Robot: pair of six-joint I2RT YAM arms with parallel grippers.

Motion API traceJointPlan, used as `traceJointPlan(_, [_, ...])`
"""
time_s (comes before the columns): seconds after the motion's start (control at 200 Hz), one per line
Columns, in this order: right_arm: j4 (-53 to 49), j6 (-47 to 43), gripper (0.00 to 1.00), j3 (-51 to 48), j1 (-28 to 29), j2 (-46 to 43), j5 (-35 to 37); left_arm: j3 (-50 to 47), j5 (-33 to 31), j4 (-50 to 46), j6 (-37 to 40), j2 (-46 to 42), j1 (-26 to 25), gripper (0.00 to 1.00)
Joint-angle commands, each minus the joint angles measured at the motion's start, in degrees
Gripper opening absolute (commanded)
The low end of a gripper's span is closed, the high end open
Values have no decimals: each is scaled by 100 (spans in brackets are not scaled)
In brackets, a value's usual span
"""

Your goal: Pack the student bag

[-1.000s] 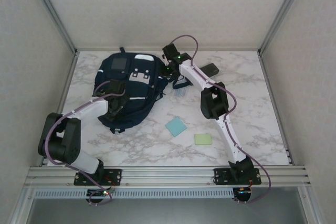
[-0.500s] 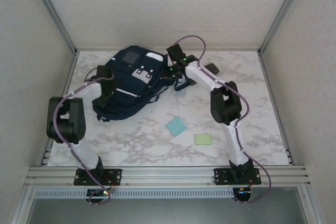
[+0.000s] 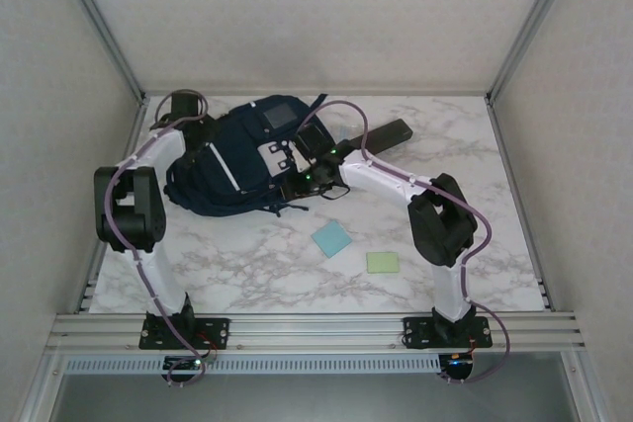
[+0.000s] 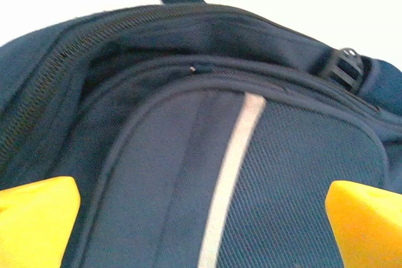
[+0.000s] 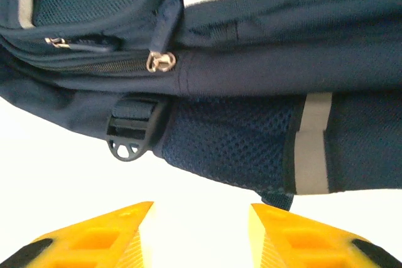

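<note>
The student bag [image 3: 237, 170], dark navy with thin white stripes, lies on its back at the back left of the marble table [image 3: 475, 185]. My left gripper [image 3: 205, 142] hangs over its left end. In the left wrist view its yellow fingers [image 4: 34, 218] stand wide apart above the bag's fabric [image 4: 157, 174] and a white stripe [image 4: 235, 155], so it is open. My right gripper [image 3: 297, 183] sits at the bag's near edge. It is open, with bare table between its fingertips [image 5: 94, 236]. Just beyond them are the mesh side pocket [image 5: 232, 142], a black buckle [image 5: 129, 133] and a zip pull [image 5: 160, 61].
A teal pad [image 3: 331, 239] and a green pad [image 3: 382, 262] lie on the table in front of the bag. A long dark case [image 3: 388, 133] lies at the back, right of the bag. Aluminium frame posts and walls close in the table on three sides.
The bag has turned. My right gripper has opened and moved from the bag's far right side to its near edge. The left arm swung back-left.
</note>
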Motion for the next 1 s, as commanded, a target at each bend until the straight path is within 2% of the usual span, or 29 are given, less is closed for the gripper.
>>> traceJointPlan(0.0, [-211,-776,42,672,81,150,271,-60,272,-572,370,-741,-176,100])
traceJointPlan(0.2, [-355,-1120,42,1906,154,1189,390,-1144,369,-404,160,-1551,-308,100])
traceJointPlan(0.511, [-531,-1195,45,2774,472,2221,914,-2172,862,151,-173,-1537,-350,100])
traceJointPlan(0.616, [-631,-967,45,2997,550,2583,1486,-2256,941,220,-213,-1452,-353,100])
traceJointPlan(0.686, [-849,-711,45,3256,558,2844,2109,-2256,965,248,-213,-1423,-362,100])
traceJointPlan(0.731, [-1034,-408,39,3401,539,2961,2463,-2259,959,240,-210,-1420,-373,100])
traceJointPlan(0.806, [-1055,86,24,3360,485,2961,2524,-2255,935,257,-201,-1416,-376,100])
traceJointPlan(0.996, [29,1780,5,2151,233,2299,1810,-2256,843,291,-268,-1321,-380,100])
